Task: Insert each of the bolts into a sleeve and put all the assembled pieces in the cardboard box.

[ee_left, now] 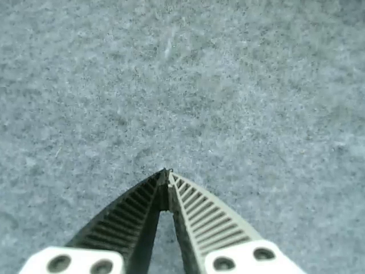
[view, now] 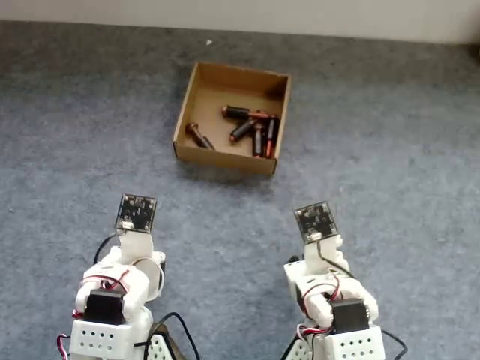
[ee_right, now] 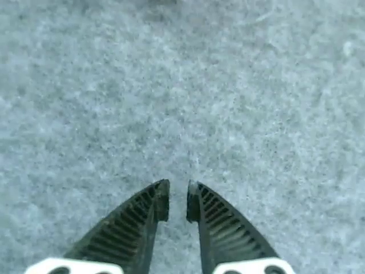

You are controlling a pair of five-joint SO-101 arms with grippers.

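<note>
The cardboard box (view: 185, 112) stands at the middle back of the grey carpet. Inside it lie several dark bolt-and-sleeve pieces (view: 251, 126) with copper-coloured parts, most bunched toward the right wall. One piece (view: 199, 136) lies apart near the box's front left corner. Both arms are drawn back at the near edge, well short of the box. My left gripper (ee_left: 168, 174) hangs over bare carpet, tips touching, holding nothing. My right gripper (ee_right: 178, 200) also hangs over bare carpet, with a narrow gap between its tips and nothing in it.
Grey carpet (view: 390, 150) stretches all around the box. A pale wall strip (view: 300, 15) runs along the far edge. The left arm (view: 124, 277) and right arm (view: 326, 285) sit side by side at the front, cables trailing.
</note>
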